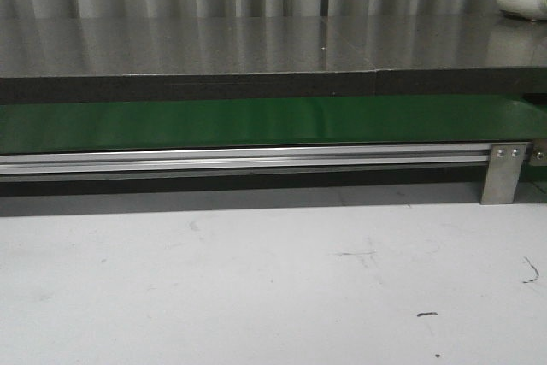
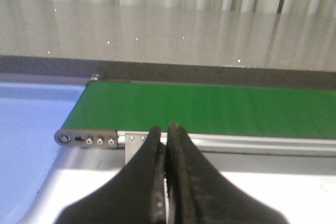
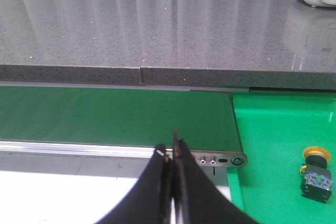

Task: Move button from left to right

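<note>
Orange-yellow cap on a black blocky body: you find the button (image 3: 316, 174) only in the right wrist view, lying on a bright green surface (image 3: 283, 145) just past the roller end of the green belt (image 3: 115, 116). From the right gripper (image 3: 171, 153) it lies well off to the side, beyond the belt's end, so the right arm is judged the nearer one; the left wrist view shows only the belt's opposite end beside a pale blue surface (image 2: 31, 129), with no button in sight. Its long axis runs cap to body, roughly pointing away from the camera, though the body looks tipped and you cannot fix its tilt exactly. Both arms hover before the belt's aluminium rail (image 1: 248, 158), fingers aimed across it toward the grey stone counter (image 1: 256, 44). The right gripper's fingers are pressed together on nothing; the left gripper (image 2: 167, 132) is likewise clenched and empty.
</note>
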You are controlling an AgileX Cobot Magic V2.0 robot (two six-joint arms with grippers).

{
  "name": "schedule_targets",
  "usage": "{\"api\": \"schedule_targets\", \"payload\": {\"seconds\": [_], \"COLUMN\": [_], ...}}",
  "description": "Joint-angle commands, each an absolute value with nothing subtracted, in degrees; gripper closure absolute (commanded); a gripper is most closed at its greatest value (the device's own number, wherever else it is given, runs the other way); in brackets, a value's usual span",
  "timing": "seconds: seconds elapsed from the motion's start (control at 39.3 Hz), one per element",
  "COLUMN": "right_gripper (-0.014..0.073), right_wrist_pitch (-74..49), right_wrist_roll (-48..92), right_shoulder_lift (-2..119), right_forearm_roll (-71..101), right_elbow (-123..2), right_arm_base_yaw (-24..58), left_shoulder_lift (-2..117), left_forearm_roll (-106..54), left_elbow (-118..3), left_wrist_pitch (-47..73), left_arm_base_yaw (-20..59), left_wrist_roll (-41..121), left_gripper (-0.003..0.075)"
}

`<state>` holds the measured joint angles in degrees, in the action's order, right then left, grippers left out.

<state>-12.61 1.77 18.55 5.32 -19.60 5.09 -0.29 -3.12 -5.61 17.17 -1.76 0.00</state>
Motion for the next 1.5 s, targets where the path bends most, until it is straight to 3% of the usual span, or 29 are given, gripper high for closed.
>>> {"api": "schedule_targets", "payload": {"seconds": [0.0, 0.33, 1.3, 1.48], "right_gripper": [0.0661, 0.0661, 0.0661, 0.0661], "right_wrist_pitch": [-8.7, -8.8, -8.7, -4.0], "right_wrist_roll": [2.1, 2.1, 2.1, 2.1], "right_shoulder_lift": [18.8, 18.8, 18.8, 18.6], "right_forearm_roll": [5.3, 5.3, 5.3, 4.8], "right_elbow": [-21.2, -21.2, -21.2, -16.7], "right_arm_base_yaw": [5.1, 5.1, 5.1, 5.1], "left_shoulder_lift": [-1.4, -1.4, -1.3, -1.3], "left_forearm_roll": [-2.3, -2.2, -2.2, -2.2], "left_elbow": [-3.7, 2.1, 2.1, 2.1], "left_wrist_pitch": [11.5, 4.2, 4.1, 4.1], "left_arm_base_yaw": [-1.6, -1.6, -1.6, -1.6], "left_wrist_roll": [-0.7, -0.7, -0.7, -0.7], "left_gripper": [0.0741, 0.0741, 0.0741, 0.0741]}}
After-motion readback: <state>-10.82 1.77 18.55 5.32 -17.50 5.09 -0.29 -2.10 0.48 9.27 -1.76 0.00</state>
